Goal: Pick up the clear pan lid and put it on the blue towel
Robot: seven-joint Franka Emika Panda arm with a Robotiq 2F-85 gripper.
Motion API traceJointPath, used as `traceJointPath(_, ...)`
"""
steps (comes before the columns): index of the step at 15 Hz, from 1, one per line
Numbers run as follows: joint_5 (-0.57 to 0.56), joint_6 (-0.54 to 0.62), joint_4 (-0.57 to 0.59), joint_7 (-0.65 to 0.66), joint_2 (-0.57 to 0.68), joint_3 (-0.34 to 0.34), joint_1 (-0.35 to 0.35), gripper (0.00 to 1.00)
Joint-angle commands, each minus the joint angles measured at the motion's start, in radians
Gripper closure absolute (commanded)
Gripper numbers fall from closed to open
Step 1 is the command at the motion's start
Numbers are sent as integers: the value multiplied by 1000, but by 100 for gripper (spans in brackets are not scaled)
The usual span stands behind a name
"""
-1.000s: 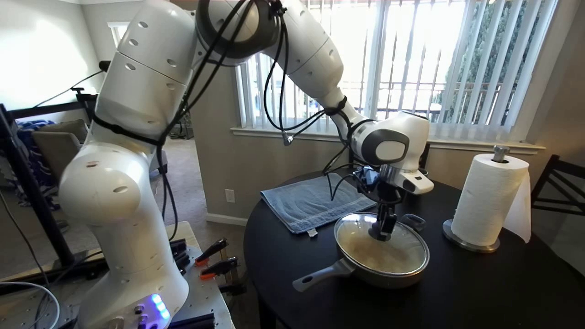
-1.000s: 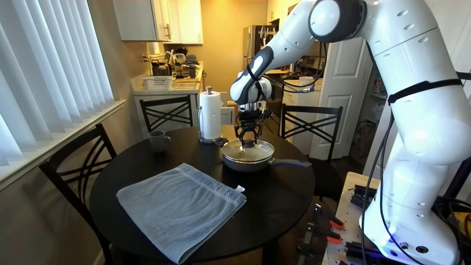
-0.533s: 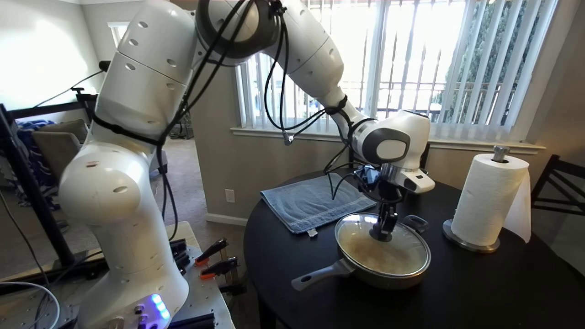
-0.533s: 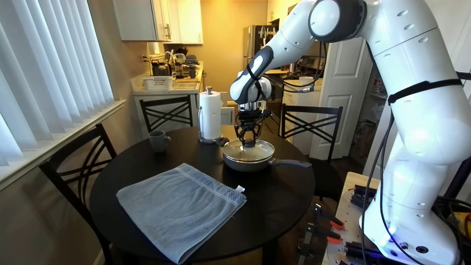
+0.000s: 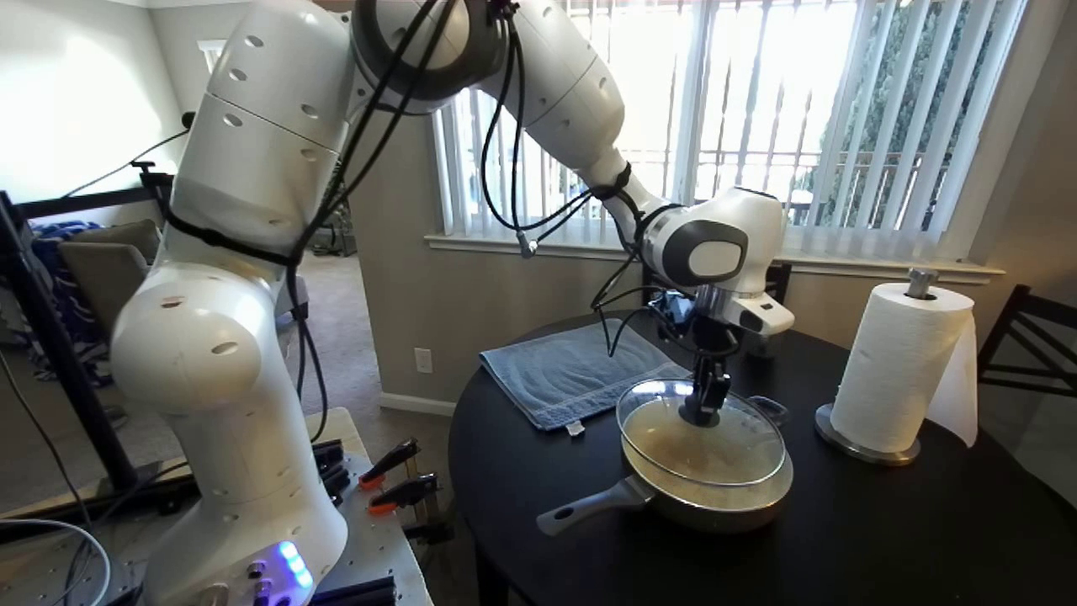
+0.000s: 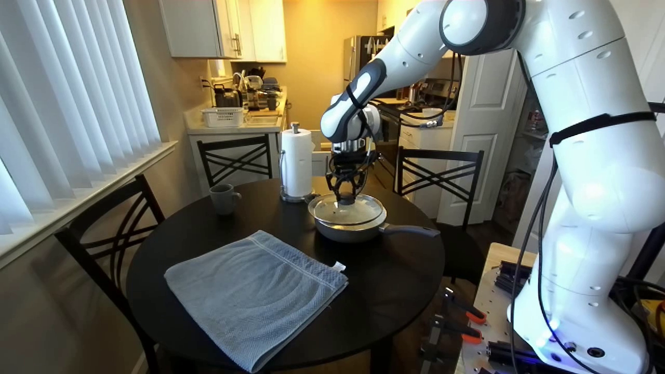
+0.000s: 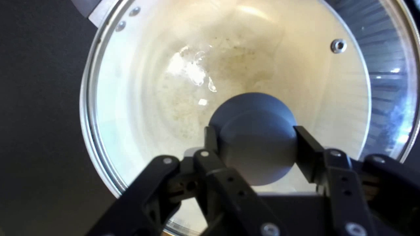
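- Two fingers [image 7: 308,154] of the gripper [image 7: 255,136] clamp the lid's dark knob [image 7: 256,144] from opposite sides.
- Directly under the gripper is the clear pan lid [image 5: 711,453], over the cream frying pan [image 5: 715,518] but slightly out of line with it; whether their rims touch cannot be told.
- To one side of the gripper, near the pan, the blue towel [image 6: 257,298] lies flat on the black table [image 6: 387,280].
- Roughly on the gripper's opposite side stands a white paper towel roll [image 5: 896,370].
- Well apart from the gripper, a grey mug [image 6: 223,200] stands upright.
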Motion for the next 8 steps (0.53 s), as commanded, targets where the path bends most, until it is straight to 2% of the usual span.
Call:
traceJointPath(1, -53, 4, -48, -42, -93, 15, 31, 67)
traceJointPath(5, -172, 15, -78, -47, -148, 39, 107, 67)
traceJointPath(8, -229, 17, -111, -49, -202, 92, 175, 67)
